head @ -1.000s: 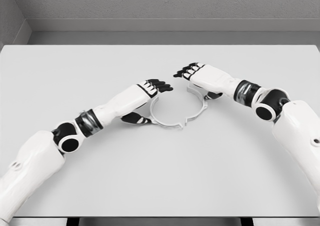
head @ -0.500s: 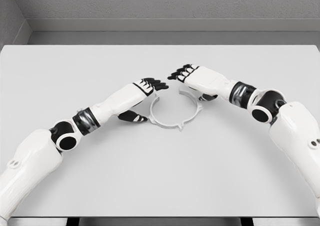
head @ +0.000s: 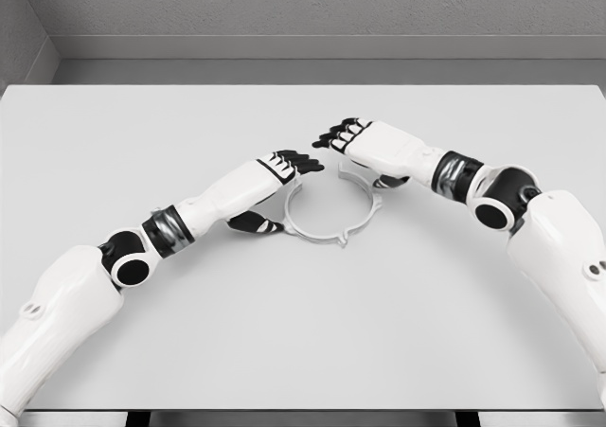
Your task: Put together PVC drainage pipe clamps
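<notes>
Desk [head: 303,332]: pale grey, fills most of the head view, near corners cut off by the left and right edges. Grey wall and floor strip behind it.

Left arm [head: 114,266]: enters lower left, runs diagonally up toward desk centre; shoulder cropped at the frame edge. Right arm [head: 530,228]: enters from the right edge, runs up-left; upper part cropped.

Pipe clamp [head: 327,204]: thin white ring lying flat on the desk just above centre, between the two hands. Roughly circular, so no clear long axis. Small tab sticks out at the lower right of the ring toward the near edge; another tab or ear at the upper right sits under the right hand. Top of the ring appears open or broken, but white on pale grey makes that hard to read. Whether it's one piece or two halves: can't tell.

Left hand [head: 279,171]: palm down at the ring's left side, dark fingers extended flat over the upper-left arc, thumb [head: 254,222] splayed low just outside the ring. Released, not gripping anything; contact with the ring unclear.

Right hand [head: 365,143]: palm down over the ring's upper-right arc, fingers stretched left, loosely spread. Hides that part of the clamp. Released; can't tell if it presses on the ear beneath.
</notes>
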